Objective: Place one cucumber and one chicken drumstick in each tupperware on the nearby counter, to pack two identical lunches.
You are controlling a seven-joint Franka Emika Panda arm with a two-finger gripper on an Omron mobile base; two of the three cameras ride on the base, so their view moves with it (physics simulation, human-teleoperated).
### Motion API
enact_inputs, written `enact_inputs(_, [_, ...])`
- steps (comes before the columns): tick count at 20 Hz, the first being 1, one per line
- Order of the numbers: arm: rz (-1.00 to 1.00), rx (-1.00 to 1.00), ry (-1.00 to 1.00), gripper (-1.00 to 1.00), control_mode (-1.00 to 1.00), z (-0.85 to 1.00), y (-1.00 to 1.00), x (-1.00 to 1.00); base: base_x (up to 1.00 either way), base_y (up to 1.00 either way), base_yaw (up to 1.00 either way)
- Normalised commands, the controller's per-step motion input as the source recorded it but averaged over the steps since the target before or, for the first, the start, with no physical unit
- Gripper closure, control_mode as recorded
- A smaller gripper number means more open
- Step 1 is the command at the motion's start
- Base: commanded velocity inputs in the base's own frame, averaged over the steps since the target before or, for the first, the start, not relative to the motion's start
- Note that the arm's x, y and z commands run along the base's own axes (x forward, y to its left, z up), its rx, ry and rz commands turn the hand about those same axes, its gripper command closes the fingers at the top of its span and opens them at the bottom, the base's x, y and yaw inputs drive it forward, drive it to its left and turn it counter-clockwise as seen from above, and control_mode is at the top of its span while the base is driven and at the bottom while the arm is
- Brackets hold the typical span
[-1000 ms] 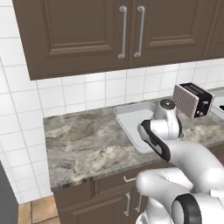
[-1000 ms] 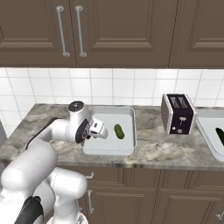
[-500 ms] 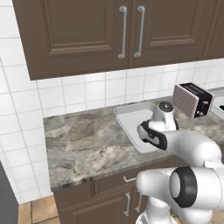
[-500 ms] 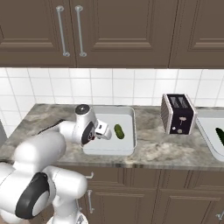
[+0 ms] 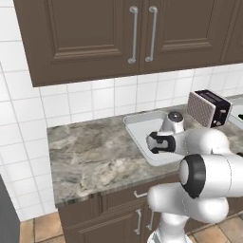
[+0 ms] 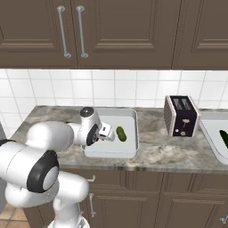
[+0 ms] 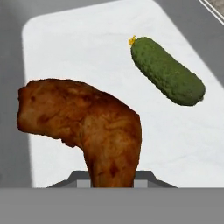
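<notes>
Surveying from the largest item down, I note the worktop [image 6: 178, 153] carrying two trays and a toaster [image 6: 181, 115]. Near tupperware [image 6: 132, 133] sits under my arm; a second tupperware [image 6: 213, 140] lies well apart beyond the toaster at the right edge, already holding a dark cucumber [image 6: 224, 138].

In the near tray rests the lighter cucumber [image 7: 167, 77], lying flat, its long axis running diagonally in the hand view, from upper left to lower right.

My pincer [image 6: 107, 135] hangs over that tray's left part, pinching a chicken drumstick [image 7: 83, 129] by its thin bone end, with the plump end pointing away from the pincer, out over the tray floor.

Relation governing the next move: bare tray floor lies directly beyond the drumstick, with the cucumber off to the right of it in the hand view and apart from it. I judge a short lowering and release would set the drumstick beside the cucumber without contact.
</notes>
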Motion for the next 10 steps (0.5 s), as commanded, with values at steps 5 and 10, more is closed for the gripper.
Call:
enact_inputs(5, [0.0,0.0,0.0,1.0,-1.0,-0.25,0.0,0.24,0.0,0.0,0.0])
enact_inputs(10, [0.0,0.0,0.0,1.0,-1.0,-0.26,0.0,0.23,0.0,0.0,0.0])
